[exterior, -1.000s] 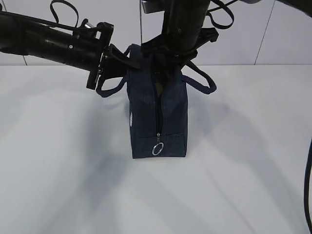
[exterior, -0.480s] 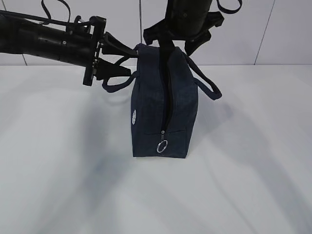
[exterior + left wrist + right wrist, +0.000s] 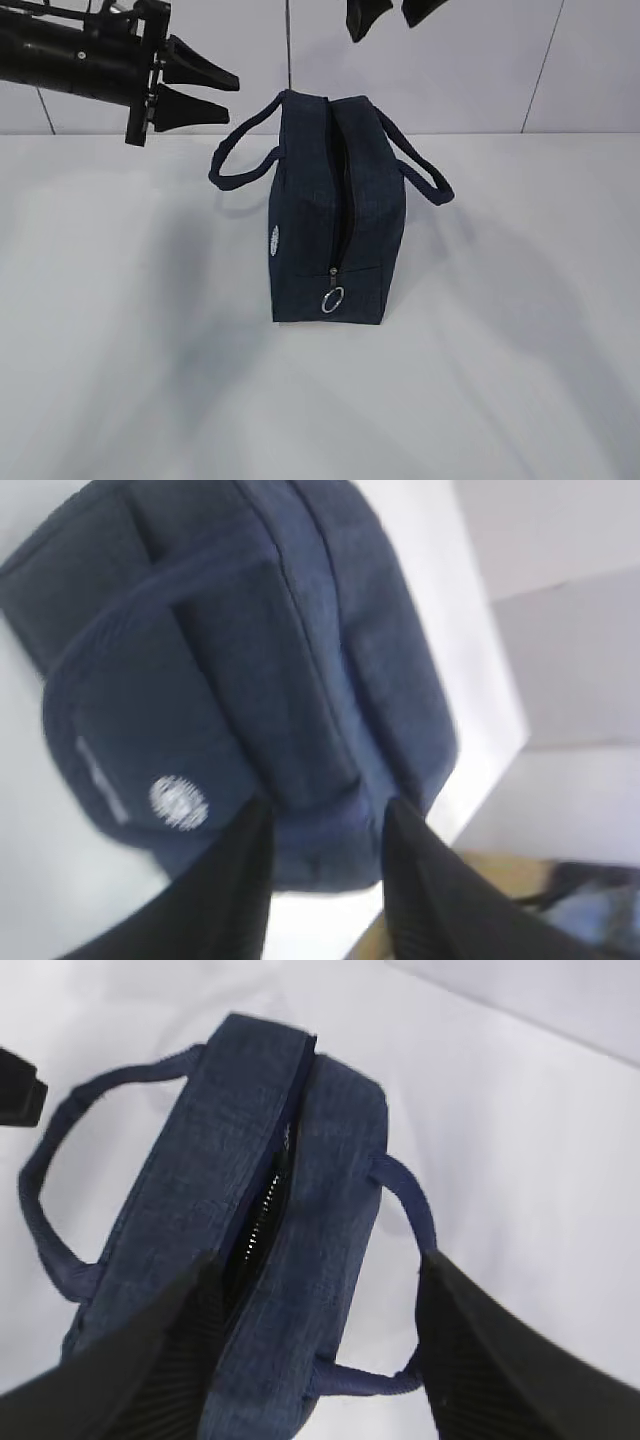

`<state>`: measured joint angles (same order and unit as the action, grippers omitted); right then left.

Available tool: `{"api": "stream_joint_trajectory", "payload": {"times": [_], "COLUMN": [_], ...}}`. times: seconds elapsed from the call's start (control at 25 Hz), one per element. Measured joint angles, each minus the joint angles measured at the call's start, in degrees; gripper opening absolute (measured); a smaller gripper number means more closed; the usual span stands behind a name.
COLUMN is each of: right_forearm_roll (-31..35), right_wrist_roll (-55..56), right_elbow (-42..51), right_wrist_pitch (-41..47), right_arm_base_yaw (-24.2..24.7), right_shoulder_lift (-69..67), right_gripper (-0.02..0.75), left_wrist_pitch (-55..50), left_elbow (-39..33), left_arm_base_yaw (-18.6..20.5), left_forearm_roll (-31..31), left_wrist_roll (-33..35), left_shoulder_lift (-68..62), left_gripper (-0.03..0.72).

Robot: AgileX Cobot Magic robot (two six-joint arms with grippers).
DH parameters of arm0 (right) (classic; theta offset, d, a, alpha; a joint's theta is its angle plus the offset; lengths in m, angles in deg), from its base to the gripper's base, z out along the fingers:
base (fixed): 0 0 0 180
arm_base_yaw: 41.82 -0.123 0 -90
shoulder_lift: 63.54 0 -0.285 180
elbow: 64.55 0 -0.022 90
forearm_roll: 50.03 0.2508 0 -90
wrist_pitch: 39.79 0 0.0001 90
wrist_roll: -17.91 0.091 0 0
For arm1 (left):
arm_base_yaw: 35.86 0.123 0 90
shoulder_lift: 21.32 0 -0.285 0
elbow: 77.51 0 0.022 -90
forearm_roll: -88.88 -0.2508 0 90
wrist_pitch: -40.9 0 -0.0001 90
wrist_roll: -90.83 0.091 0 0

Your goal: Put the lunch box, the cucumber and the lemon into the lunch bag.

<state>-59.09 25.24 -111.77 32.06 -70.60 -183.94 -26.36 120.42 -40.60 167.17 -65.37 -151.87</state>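
The boxy navy fabric lunch bag (image 3: 335, 215) stands upright on the smooth white counter (image 3: 120, 380), loop handles drooping. Both the left gripper (image 3: 205, 90) and right gripper (image 3: 392, 14) hang part open, empty.

A robot test bench in a lab-like room

A plain white worktop (image 3: 150, 380) runs back to a wall of pale panels (image 3: 480, 70) split by thin dark seams, with no household furnishing or decoration anywhere. Two black robot arms enter from the top, the left claw (image 3: 205, 92) and the right claw (image 3: 392, 14) both in the air over the worktop. One prop stands there, a navy lunch bag (image 3: 335, 210). In the left wrist view a blurred clutter of gear shows beyond the worktop's edge.
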Motion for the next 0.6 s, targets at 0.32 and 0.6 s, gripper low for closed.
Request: {"api": "stream_joint_trajectory", "payload": {"times": [0.32, 0.6], "right_forearm_roll": [3.57, 1.21], "right_wrist_roll": [-2.09, -4.24], "right_elbow": [0.0, 8.01], "right_wrist_pitch": [0.32, 0.32], "right_arm_base_yaw": [0.0, 0.0], "right_shoulder_lift": [7.59, 15.35], "right_gripper": [0.477, 0.471], "left_wrist_pitch": [-1.14, -2.66], "left_elbow": [3.45, 3.58], "left_arm_base_yaw": [-2.23, -9.38], "left_forearm_roll": [-21.07, -45.97], "left_wrist_roll": [0.0, -8.79], "left_shoulder_lift": [9.11, 16.9], "left_gripper": [0.264, 0.233]}}
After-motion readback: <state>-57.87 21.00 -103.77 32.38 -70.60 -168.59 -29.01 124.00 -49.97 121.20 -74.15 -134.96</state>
